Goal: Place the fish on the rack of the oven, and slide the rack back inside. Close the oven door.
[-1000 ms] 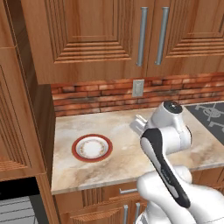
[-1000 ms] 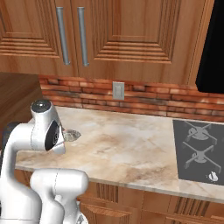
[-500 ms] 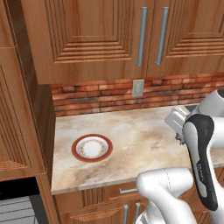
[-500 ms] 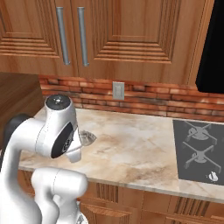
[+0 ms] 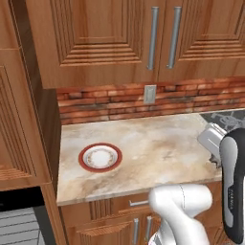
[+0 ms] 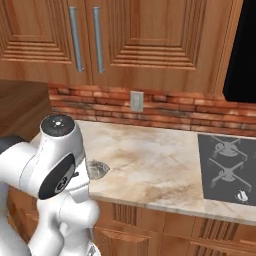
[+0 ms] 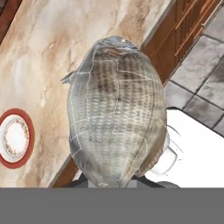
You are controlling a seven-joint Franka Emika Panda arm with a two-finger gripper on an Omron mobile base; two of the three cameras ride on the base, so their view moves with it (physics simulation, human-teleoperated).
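Above the counter [image 7: 39, 52], scaly grey-silver fish [image 7: 116, 109].

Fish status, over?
Pincer shut on fish. Fish held above counter, clear of plate. Nothing blocking.

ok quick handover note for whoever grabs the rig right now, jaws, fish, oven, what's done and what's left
Gripper: jaws shut on the fish, which is lifted off the marble counter and carried in the air; the hand view looks along it from close up.
Plate: red-rimmed, nothing on it, on the counter's left part.
Rack: a strip of grey wires shows at the lower left of the left base view, below counter level. The oven door is open.
Done: fish picked up.
Left: bring the fish to the rack and set it down, slide the rack in, close the oven door.
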